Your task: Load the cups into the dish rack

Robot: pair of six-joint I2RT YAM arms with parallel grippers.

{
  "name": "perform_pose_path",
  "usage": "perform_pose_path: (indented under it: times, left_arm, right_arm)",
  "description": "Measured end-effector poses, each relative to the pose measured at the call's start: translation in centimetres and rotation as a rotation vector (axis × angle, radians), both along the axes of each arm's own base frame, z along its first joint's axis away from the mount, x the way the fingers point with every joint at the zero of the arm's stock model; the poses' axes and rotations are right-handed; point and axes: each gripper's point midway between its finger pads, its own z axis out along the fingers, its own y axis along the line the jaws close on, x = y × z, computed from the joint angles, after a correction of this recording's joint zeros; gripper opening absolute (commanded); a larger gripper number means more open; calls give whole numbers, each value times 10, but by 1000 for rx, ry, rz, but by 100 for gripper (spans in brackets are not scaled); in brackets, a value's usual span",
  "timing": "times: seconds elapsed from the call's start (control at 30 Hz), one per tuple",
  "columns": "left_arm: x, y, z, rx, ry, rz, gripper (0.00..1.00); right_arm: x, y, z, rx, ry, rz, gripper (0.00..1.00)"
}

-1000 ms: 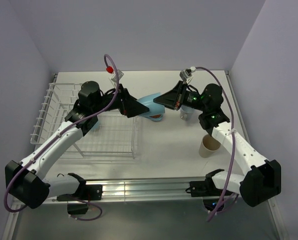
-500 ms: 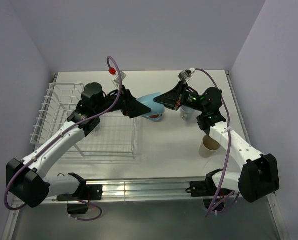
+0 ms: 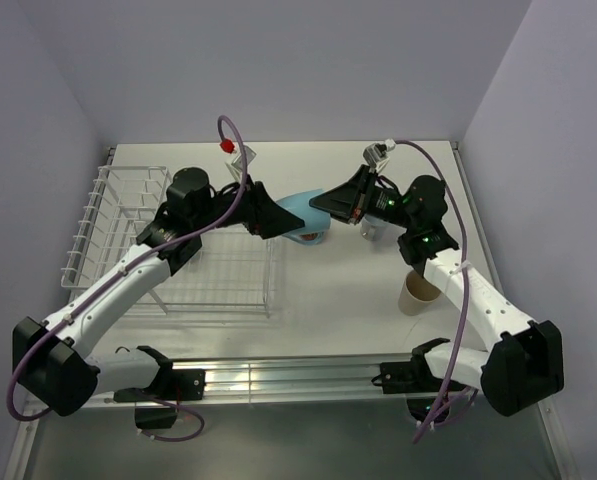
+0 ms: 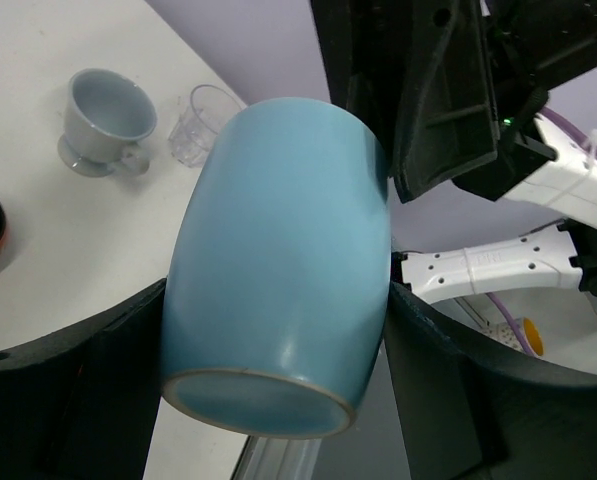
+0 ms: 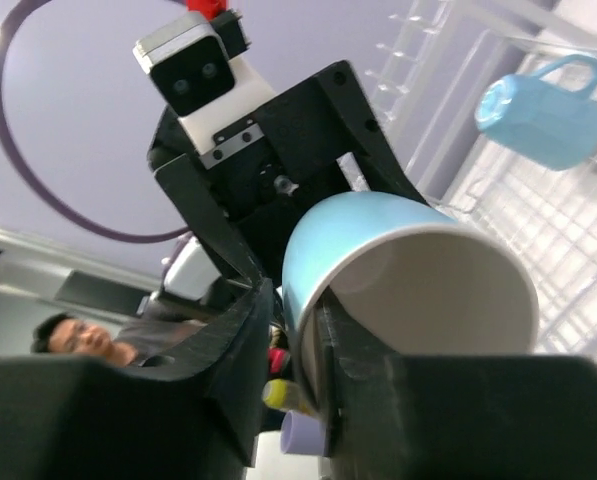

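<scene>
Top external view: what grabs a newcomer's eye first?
One light blue mug is held in mid-air between both arms above the middle of the table: the left gripper clasps its body, the right gripper is opening around its rim. On the left, the white dish rack already holds another blue mug; a cream cup stands on the right.

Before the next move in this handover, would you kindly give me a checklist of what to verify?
1. Left pincer shut on the blue mug: ok, it is clamped on both sides of the body.
2. Right pincer free of the mug: not yet, it is still opening around the rim.
3. Mug off the table: ok, it is held in the air between the two arms.
4. Room in the dish rack: ok, only a second blue mug shows there.
5. Where the held mug's handle points: cannot tell, no view shows it.
</scene>
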Motion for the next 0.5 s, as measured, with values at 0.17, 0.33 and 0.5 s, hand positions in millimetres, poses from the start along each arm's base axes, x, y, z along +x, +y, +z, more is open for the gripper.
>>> perform_pose_path:
  times: [0.17,0.33,0.5]
  left_arm:
    - [4,7,-6,33,15,60,0]
    - [5,15,-9,68,16,113,0]
    - [8,31,-23,154,52,197,0]
  right_arm:
    - [5,-6,-10,-73,-20,-87,57]
    - [14,-14,-18,-162,-42,-177,60]
    - [23,-27,-27,-261,-54,-281,60]
